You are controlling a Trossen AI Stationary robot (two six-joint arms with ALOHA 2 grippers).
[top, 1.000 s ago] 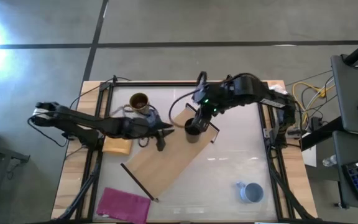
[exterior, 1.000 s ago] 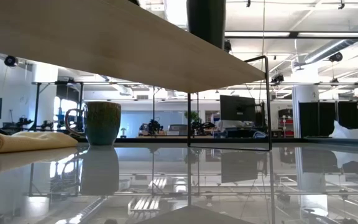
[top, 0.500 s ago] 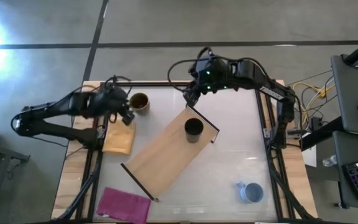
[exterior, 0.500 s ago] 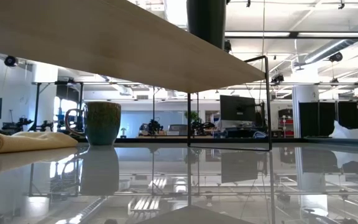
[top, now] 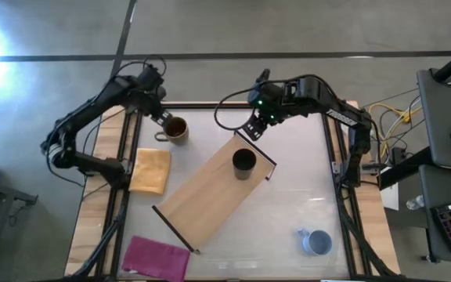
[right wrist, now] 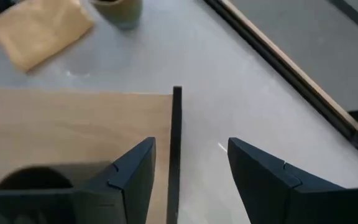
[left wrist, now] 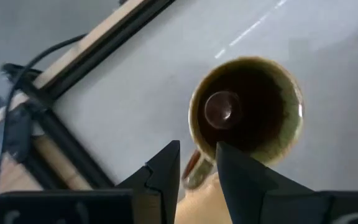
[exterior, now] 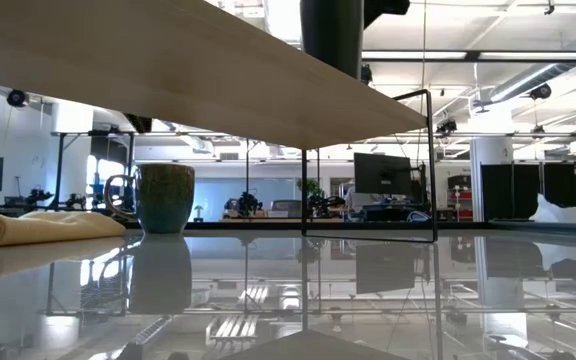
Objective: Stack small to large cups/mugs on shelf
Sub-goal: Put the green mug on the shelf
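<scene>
I see my right pincer [top: 255, 130] released above the shelf [top: 210, 192] end; left pincer [top: 163, 119], narrowly parted, grasps nothing over the mustard mug [top: 175, 128].

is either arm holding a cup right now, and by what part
Neither. The right gripper hangs open and empty above the shelf's end, the black cup released. The left gripper hovers above the mustard mug's handle, gripping nothing.

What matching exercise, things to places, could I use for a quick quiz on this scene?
Things:
1. black cup
2. mustard-brown mug
3. blue-grey mug
4. magenta cloth

Places:
A. bare tabletop, near right corner
B. on the shelf
C. near left corner
D. far left, beside the orange cloth

Pairs: 1-B, 2-D, 3-A, 4-C
</scene>
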